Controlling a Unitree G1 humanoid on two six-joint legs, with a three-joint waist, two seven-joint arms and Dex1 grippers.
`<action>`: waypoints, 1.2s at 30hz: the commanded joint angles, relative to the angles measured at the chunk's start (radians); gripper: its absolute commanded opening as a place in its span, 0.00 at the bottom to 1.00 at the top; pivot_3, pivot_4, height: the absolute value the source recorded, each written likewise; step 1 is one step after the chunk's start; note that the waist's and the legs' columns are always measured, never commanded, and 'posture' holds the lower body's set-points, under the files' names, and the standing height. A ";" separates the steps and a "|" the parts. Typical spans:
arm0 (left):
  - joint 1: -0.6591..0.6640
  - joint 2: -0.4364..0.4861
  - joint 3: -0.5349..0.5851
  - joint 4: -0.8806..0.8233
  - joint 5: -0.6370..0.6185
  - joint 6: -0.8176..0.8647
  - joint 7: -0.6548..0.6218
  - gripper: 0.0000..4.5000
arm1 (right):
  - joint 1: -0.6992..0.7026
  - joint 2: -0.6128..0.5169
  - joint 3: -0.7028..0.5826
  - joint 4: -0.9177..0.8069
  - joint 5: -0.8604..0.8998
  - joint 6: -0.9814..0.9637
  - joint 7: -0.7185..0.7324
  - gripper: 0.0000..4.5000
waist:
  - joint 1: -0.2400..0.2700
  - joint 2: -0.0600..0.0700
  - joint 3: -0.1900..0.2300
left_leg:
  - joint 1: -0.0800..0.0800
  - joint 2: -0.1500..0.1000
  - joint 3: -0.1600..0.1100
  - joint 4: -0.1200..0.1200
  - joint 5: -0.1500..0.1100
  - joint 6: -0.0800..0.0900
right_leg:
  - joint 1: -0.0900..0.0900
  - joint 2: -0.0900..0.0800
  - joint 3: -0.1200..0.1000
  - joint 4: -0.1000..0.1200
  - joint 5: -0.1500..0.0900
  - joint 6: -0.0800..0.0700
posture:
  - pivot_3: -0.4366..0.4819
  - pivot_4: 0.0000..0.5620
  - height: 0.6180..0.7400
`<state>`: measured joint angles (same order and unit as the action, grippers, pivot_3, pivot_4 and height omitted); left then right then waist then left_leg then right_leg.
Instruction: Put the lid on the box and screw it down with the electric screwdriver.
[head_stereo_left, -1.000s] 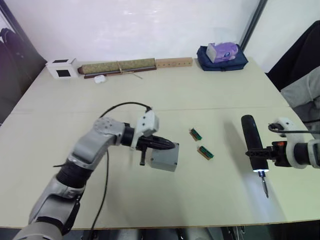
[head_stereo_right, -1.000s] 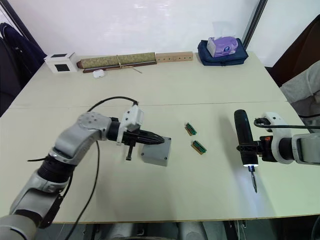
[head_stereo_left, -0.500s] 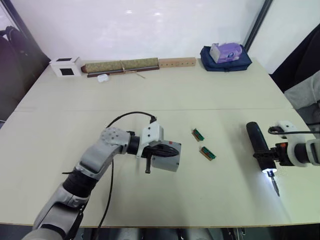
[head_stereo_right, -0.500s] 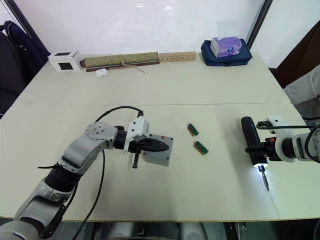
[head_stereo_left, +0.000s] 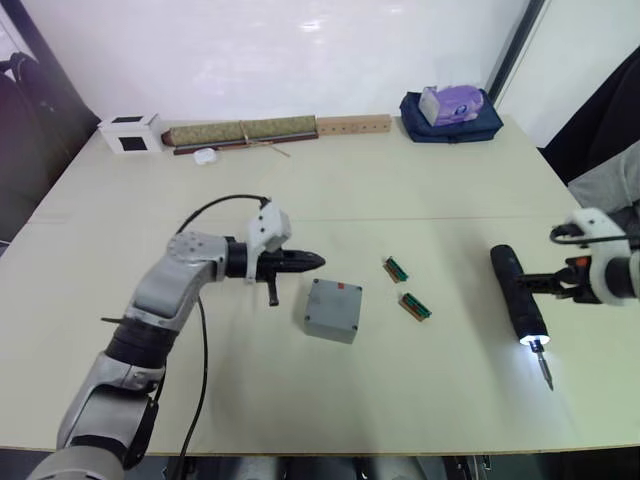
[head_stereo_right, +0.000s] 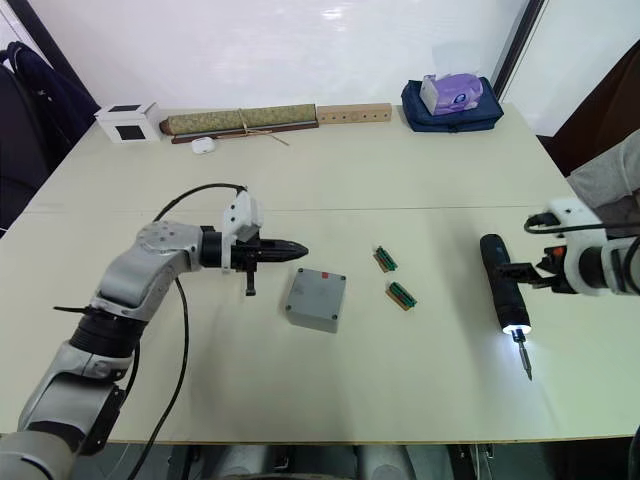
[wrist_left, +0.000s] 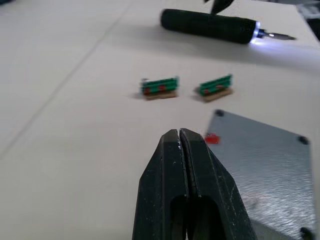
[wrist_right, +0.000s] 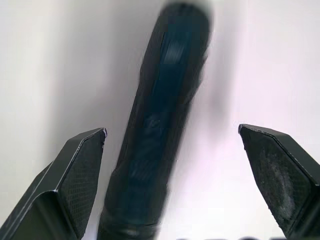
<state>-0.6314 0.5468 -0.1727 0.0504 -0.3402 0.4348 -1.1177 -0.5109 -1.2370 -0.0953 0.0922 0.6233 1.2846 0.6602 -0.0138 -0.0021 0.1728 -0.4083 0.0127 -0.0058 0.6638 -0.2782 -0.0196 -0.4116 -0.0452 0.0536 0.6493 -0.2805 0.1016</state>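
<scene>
A small grey box (head_stereo_left: 333, 309) sits near the middle of a pale table (head_stereo_left: 430, 200), with its lid (wrist_left: 265, 170) already lying flat on top; a screw hole shows at the lid's corners and a small red mark at one edge. Whether any screws are seated cannot be told.

Just to the left of the box, and apart from it, hovers the left gripper (head_stereo_left: 312, 262), its two black fingers (wrist_left: 172, 165) pressed together and holding nothing, pointing toward the box's far edge.

To the right of the box lie two small green circuit boards (head_stereo_left: 403, 288), side by side. Well beyond them, further right, the screwdriver (head_stereo_left: 518, 303) lies flat on the table, its lamp lit and its thin metal bit pointing toward the near table edge.

Just right of the screwdriver is the right gripper (head_stereo_left: 562, 283). Its fingers (wrist_right: 75, 175) are spread wide to either side of the dark barrel and grip nothing.

The step in hand looks to be setting down the screwdriver. To do it well, the right gripper should probably keep its fingers wide and draw away from the barrel, clear of the lit tip, so the tool lies still. The left gripper would best steady the box from the side, without nudging the loose lid off its corners.

Far behind the box, along the table's back edge, rest a white cube (head_stereo_left: 130, 132), a long roll (head_stereo_left: 240, 131) and a blue bag (head_stereo_left: 450, 110).
</scene>
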 joint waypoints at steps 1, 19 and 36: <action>-0.024 0.052 0.021 0.079 0.056 -0.044 0.003 0.00 | -0.029 0.003 -0.124 -0.271 0.124 -0.094 0.151 0.99 | -0.004 0.001 0.000 | 0.000 0.000 0.000 0.000 0.000 0.000 | 0.000 0.000 0.000 0.000 0.000 0.000 | 0.48 0.27 1.00; 0.047 -0.026 -0.132 0.017 0.171 -0.031 0.015 0.00 | 0.240 0.464 0.245 -0.743 0.107 -0.198 -0.030 0.99 | 0.003 -0.009 0.000 | 0.000 -0.001 -0.005 0.005 0.000 -0.001 | 0.004 -0.003 -0.002 0.000 0.002 0.003 | 0.48 0.27 1.00; 0.035 0.114 -0.156 0.038 0.196 -0.064 -0.162 0.00 | 0.213 0.309 0.214 -0.704 -0.007 -0.300 0.067 0.99 | 0.000 -0.009 0.000 | 0.000 -0.001 -0.006 0.003 0.000 -0.001 | 0.003 -0.001 -0.003 0.001 0.002 0.003 | 0.48 0.27 1.00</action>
<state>-0.6105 0.6509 -0.3219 0.1580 -0.1181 0.3625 -1.2330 -0.2833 -0.9163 0.1335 -0.6333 0.6557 1.0395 0.6985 -0.0141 -0.0113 0.1727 -0.4081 0.0118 -0.0115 0.6672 -0.2778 -0.0203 -0.4084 -0.0463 0.0505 0.6503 -0.2784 0.1045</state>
